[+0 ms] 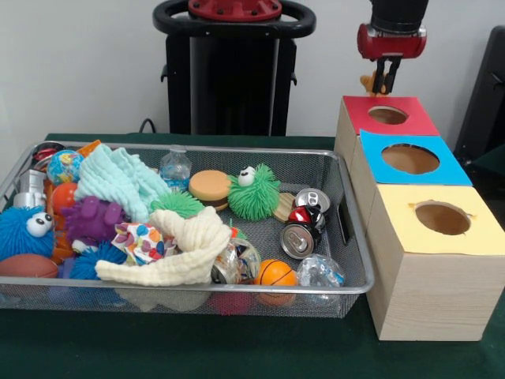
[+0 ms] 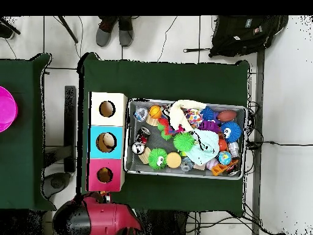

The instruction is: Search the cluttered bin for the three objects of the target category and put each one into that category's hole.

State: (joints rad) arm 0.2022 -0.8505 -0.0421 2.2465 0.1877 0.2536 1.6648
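Front view shows my gripper [image 1: 385,81] hanging above the far edge of the red box [image 1: 388,116], its fingers closed on a small orange-tan thing [image 1: 368,81] that sticks out to the left; I can't make out what it is. I judge it sits there because the red hole [image 1: 387,115] is this category's slot and the piece only needs lining up over it before release. It looks slightly behind the hole, not yet over the middle.

The other candidates would lie in the bin [image 1: 347,229] to the left, a mesh tray packed with cloths, fuzzy balls, cans [image 1: 299,238] and a small basketball [image 1: 276,273]. Which of these belong to the category I can't tell.

The three boxes run in a row just right of the bin: red far, blue [image 1: 409,158] in the middle, yellow [image 1: 442,218] nearest.

Everything stands on a dark green cloth [image 2: 165,76]. In the overhead view the floor is pale tile with cables, a black backpack [image 2: 244,33] and someone's shoes [image 2: 115,33] at the far side.
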